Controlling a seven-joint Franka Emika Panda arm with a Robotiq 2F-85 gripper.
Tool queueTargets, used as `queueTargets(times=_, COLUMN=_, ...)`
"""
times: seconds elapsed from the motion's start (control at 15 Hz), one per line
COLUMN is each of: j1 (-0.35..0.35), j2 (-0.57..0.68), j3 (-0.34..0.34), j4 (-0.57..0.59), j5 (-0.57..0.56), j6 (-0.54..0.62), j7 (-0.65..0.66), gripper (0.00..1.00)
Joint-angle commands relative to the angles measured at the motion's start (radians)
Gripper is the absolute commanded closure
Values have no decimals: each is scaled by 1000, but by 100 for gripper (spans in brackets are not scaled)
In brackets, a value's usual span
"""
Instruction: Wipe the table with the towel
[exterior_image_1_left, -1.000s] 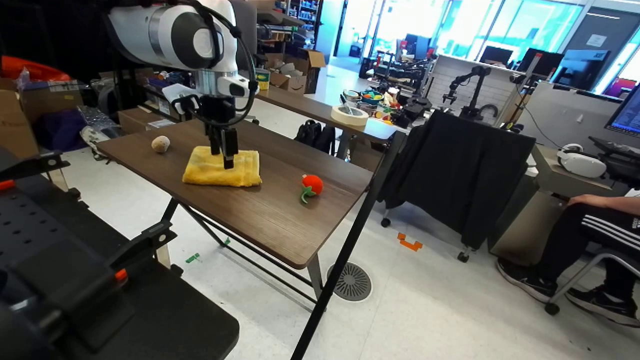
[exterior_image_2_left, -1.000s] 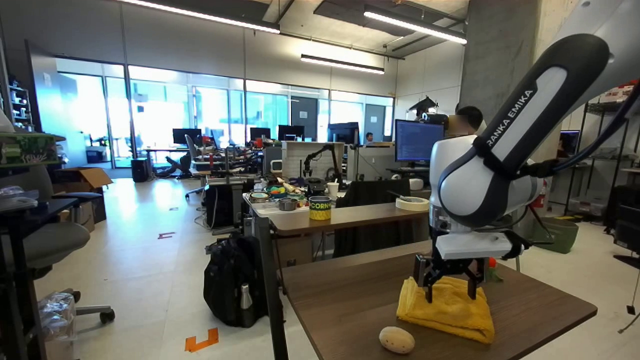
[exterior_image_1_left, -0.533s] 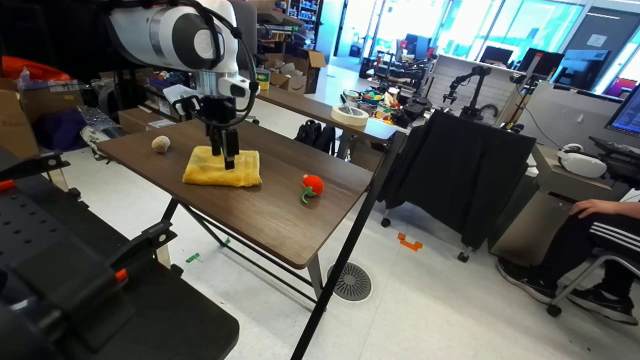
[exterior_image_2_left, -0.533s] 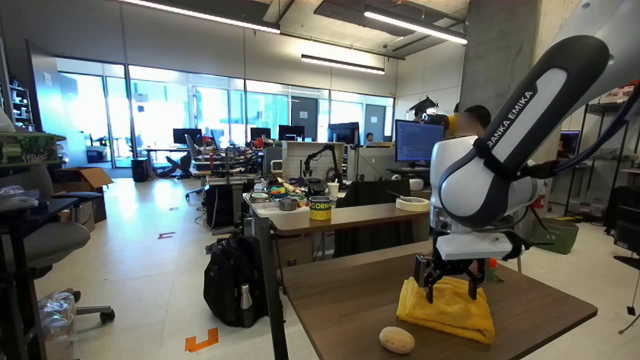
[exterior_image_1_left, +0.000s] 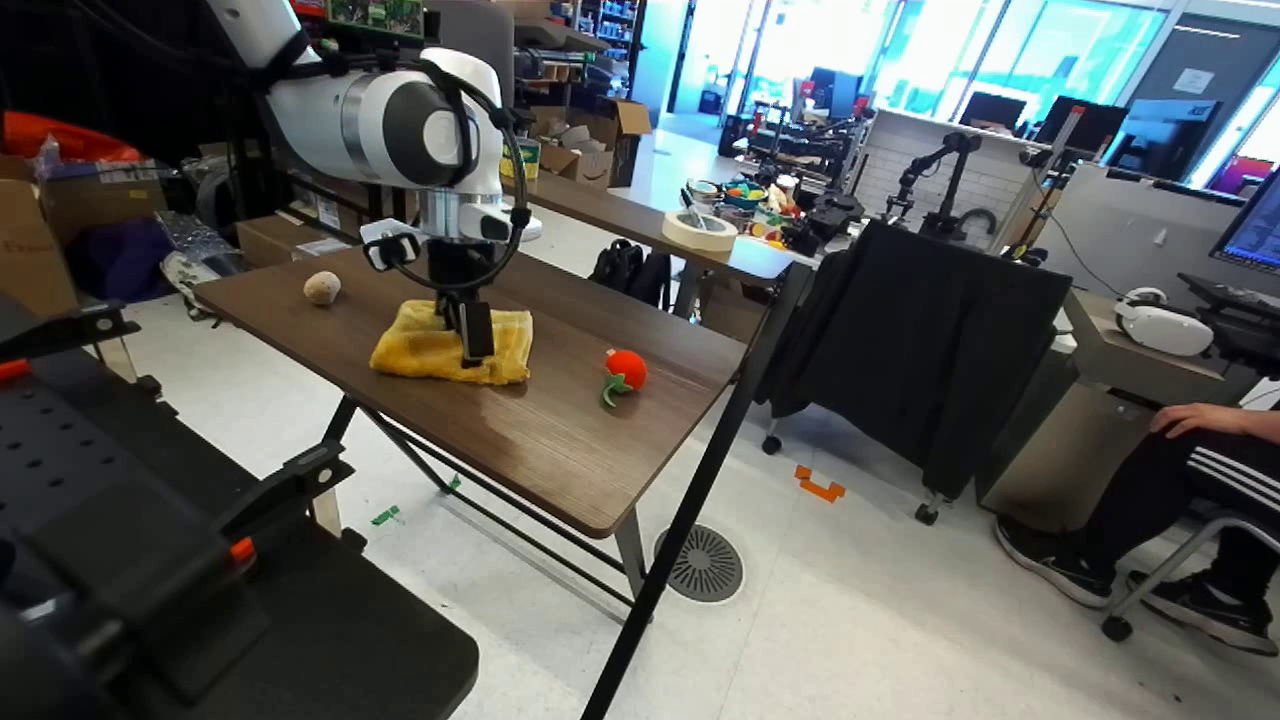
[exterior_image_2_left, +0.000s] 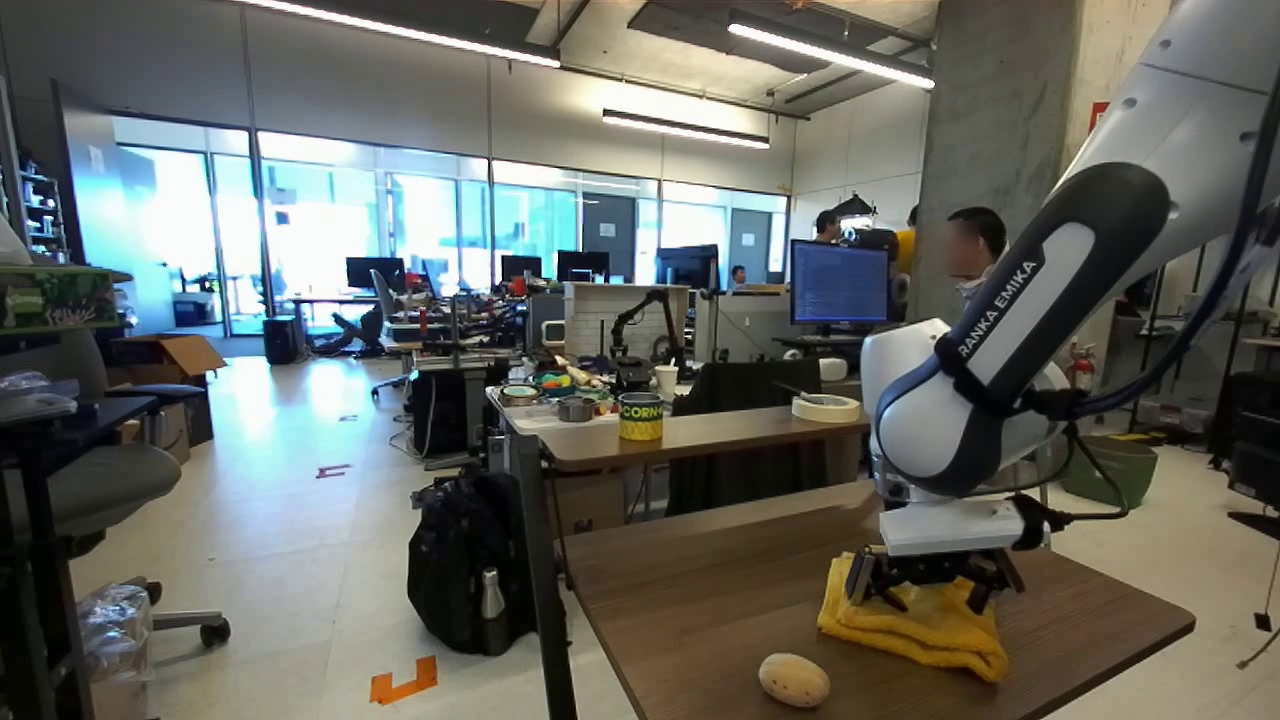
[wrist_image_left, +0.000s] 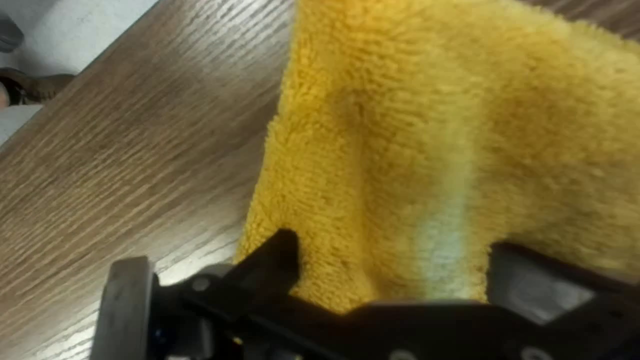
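Two black fingers of your gripper stand well apart at the bottom of the wrist view, with the folded yellow towel beneath and between them; the brown wood-grain tabletop shows on the towel's left and past its upper right. In an exterior view you see the towel near the tabletop's long front edge, between a beige potato-shaped toy close to the left short edge and a red toy tomato toward the right short edge. A roll of tape sits on a narrow desk beyond the tabletop's far edge. In an exterior view your Franka Emika arm extends from the upper right, the gripper's spread fingers appear to press into the towel's top, and the potato-shaped toy sits apart from the towel, nearer the tabletop's left edge. A corn-labelled can stands near the narrow desk's corner, and a black backpack stands on the floor outside the tabletop's left edge.
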Motion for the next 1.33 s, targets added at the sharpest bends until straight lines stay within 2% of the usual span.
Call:
queueTargets(times=0.0, j1=-16, j2=166, j3=1, j4=227, j5=14, j6=-141, j7=123, gripper=0)
queueTargets(times=0.27, j1=-9, j2=232, j3=29, j4=395, j5=5, j6=-296, j7=251, gripper=0)
queueTargets(times=0.6, j1=-8, j2=332, j3=67, j4=609, j5=-9, j6=-468, j7=328, gripper=0)
queueTargets(times=0.8, j1=-1, j2=395, j3=60, j4=732, j5=-26, j6=-516, j7=385, gripper=0)
queueTargets(times=0.87, j1=11, j2=422, j3=37, j4=782, j5=-3, j6=-510, j7=410, gripper=0)
queueTargets(times=1.0, j1=-5, j2=453, j3=68, j4=859, j5=8, j6=-529, j7=377, gripper=0)
queueTargets(times=1.07, j1=-13, j2=461, j3=99, j4=894, j5=2, j6=-543, j7=276, gripper=0)
queueTargets(times=1.13, j1=2, j2=336, j3=56, j4=739, j5=-6, j6=-535, j7=343, gripper=0)
queueTargets(times=1.27, j1=2, j2=366, j3=70, j4=795, j5=-6, j6=-544, j7=305, gripper=0)
